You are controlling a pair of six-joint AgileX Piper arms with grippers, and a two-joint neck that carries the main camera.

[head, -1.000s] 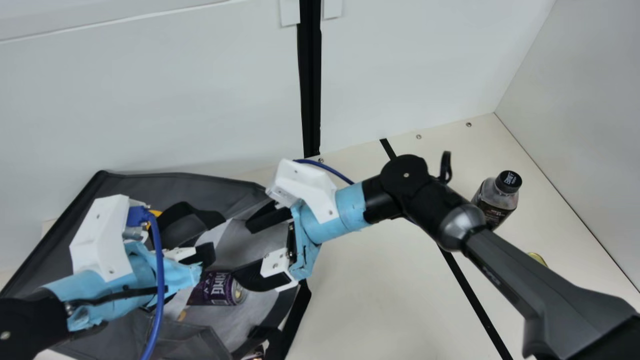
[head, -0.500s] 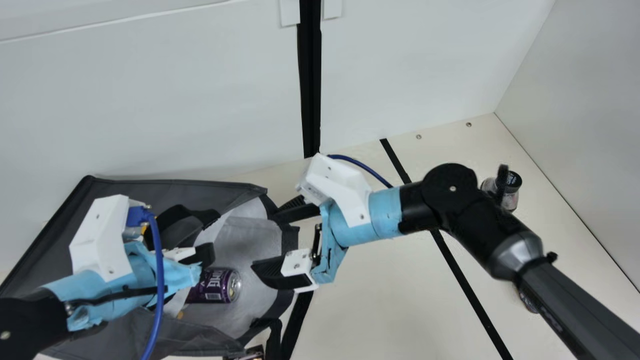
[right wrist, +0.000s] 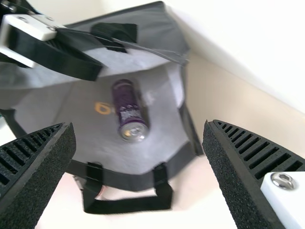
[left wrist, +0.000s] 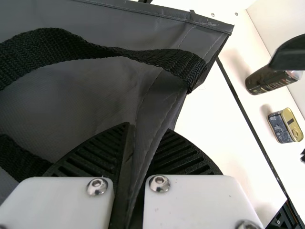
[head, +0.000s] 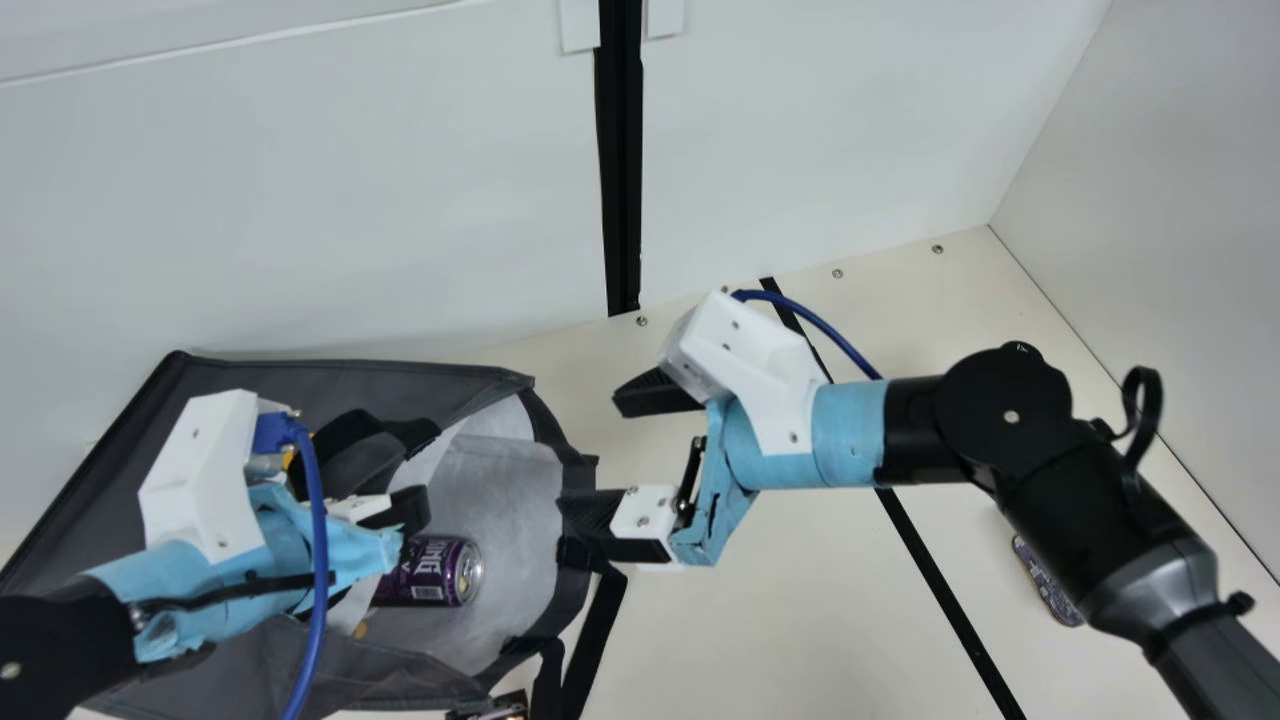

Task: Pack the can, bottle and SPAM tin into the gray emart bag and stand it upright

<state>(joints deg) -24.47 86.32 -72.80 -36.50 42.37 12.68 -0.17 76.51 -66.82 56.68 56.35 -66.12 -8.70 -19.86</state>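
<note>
And out comes the right gripper, backed away rightward from the mouth of the gray emart bag, fingers spread wide on nothing! The left gripper has a fold of bag pinched tight, the can lying inside; across the black strip, there's the SPAM tin, bottle farther back.

On the table, the bag lies on its side at the left, mouth facing right, with the can inside, while the bottle and tin sit well apart to its right.
</note>
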